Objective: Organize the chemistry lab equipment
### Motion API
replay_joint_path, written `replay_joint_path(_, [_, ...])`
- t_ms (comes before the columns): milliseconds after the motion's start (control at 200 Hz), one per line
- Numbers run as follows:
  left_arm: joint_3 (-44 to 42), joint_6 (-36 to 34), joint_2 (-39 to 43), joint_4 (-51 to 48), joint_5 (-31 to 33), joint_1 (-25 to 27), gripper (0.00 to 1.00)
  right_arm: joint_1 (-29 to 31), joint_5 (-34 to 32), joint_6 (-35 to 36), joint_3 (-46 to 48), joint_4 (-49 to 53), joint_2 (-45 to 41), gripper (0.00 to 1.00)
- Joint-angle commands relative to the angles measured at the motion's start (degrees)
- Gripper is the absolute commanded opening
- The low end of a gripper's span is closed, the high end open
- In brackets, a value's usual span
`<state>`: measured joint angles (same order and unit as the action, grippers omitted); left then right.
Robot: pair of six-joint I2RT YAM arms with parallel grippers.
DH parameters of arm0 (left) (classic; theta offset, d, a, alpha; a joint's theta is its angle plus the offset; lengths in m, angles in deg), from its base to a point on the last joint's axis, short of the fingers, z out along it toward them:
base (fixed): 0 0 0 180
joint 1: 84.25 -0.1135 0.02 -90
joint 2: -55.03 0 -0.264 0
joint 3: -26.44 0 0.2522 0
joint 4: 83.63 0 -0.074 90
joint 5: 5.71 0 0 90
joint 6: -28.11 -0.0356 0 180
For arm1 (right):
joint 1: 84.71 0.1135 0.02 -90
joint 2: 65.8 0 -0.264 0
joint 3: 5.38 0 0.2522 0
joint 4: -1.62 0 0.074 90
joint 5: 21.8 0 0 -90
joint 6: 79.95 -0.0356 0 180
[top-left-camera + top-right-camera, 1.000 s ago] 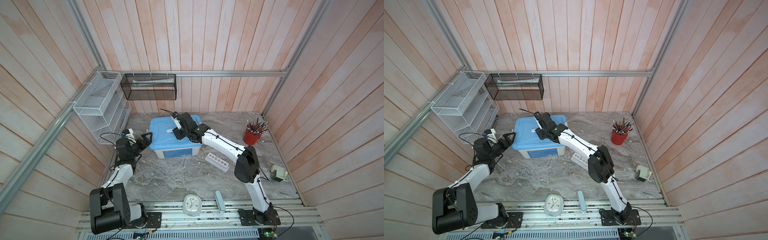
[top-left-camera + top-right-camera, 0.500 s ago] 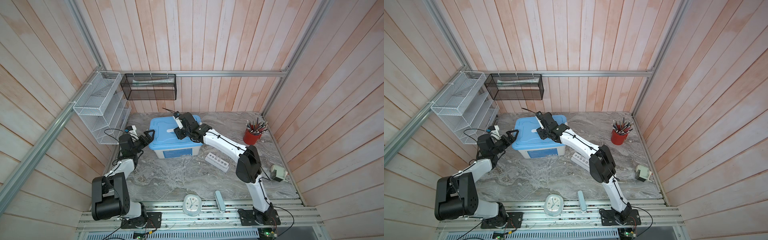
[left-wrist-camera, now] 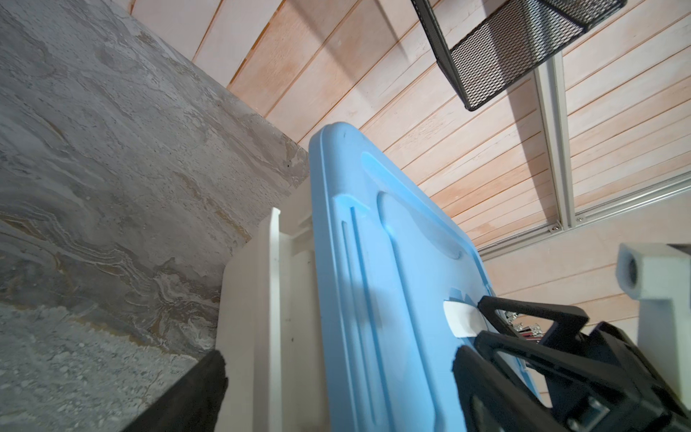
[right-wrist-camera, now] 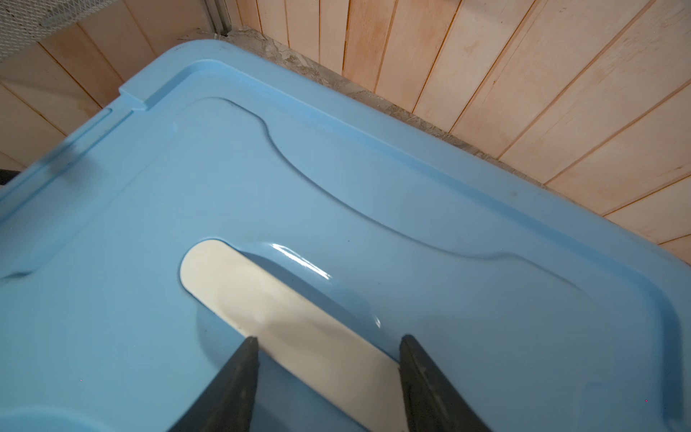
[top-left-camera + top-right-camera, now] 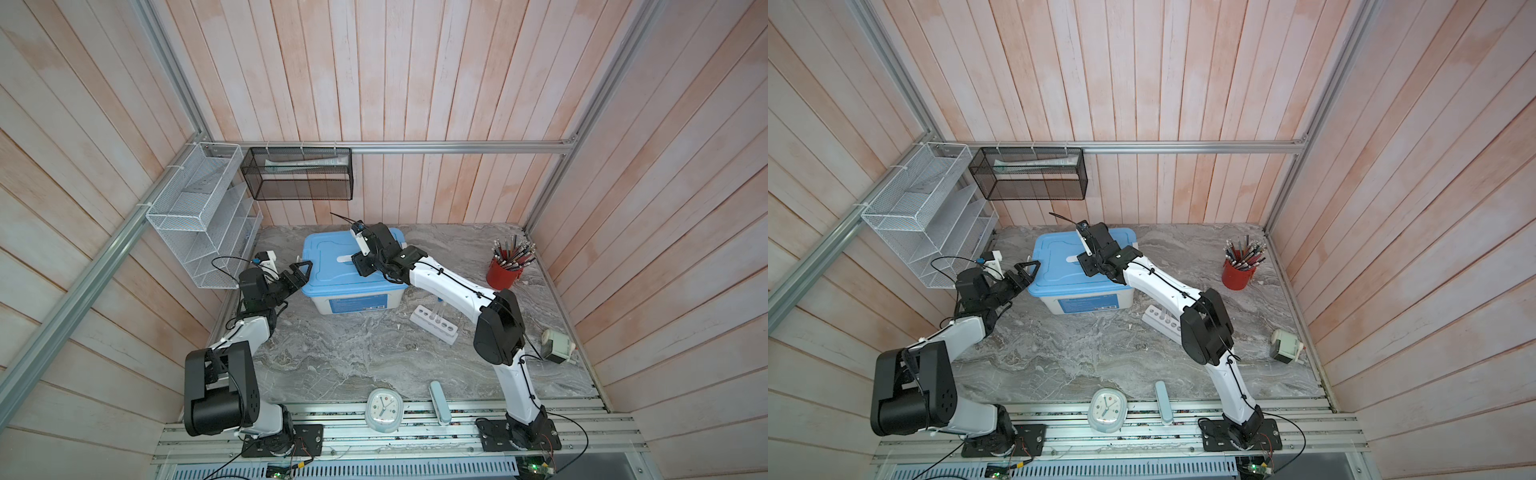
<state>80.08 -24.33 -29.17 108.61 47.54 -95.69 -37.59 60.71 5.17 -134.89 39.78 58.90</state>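
Box: we see a white plastic tub [image 5: 357,301] with rounded corners at the back of the table [image 5: 353,361]. It has a blue label on its front.
Lid: a smooth blue plastic lid [image 5: 328,266] sits shut on the tub. It has raised edges and a curvy dip in the middle.
Handle: a flat white handle [image 4: 261,299] with a round end lies in that dip.
Right gripper: the right gripper [image 4: 327,340] is down on the lid. It is still closing in on the white handle, with one dark pointed finger at each long side.
Left gripper: the left gripper [image 5: 302,268] is at the tub's left end. Its black triangle-shaped fingers are spread wide and grip nothing. In the left wrist view we see the lid's edge and the tub's rim between them.
Rack: the white six-hole rack [image 5: 432,325] is a long block with round holes. It lies on the table just in front of the tub's right corner, beside the right arm.
Tubes: thin clear tubes [image 5: 437,311] stand up in the rack. They are too small for us to tell their caps.
Table top: grey and stone-like, with wavy swirls.
Cup: a round red cup [image 5: 505,272] full of pens stands at the back right, well apart from the rack.
Clock: a round white clock [image 5: 383,409] lies at the front edge.
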Motion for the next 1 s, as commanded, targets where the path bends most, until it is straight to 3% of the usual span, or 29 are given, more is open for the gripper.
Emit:
replay_joint_path(0, [2.0,-0.5,-1.2,1.5,-2.7,0.5,0.95,-1.3,-2.4,-0.9,2.5,5.6,0.8,0.60])
replay_joint_path(695, [4.1,-3.3,0.0,-2.3,-2.6,1.3,0.81,-1.2,-0.6,-2.8,4.0,4.7,0.6,0.59])
replay_joint_path(995, [6.9,-8.2,1.4,-8.5,-0.4,2.1,0.75,-1.3,0.8,-3.5,4.8,3.6,0.4,0.58])
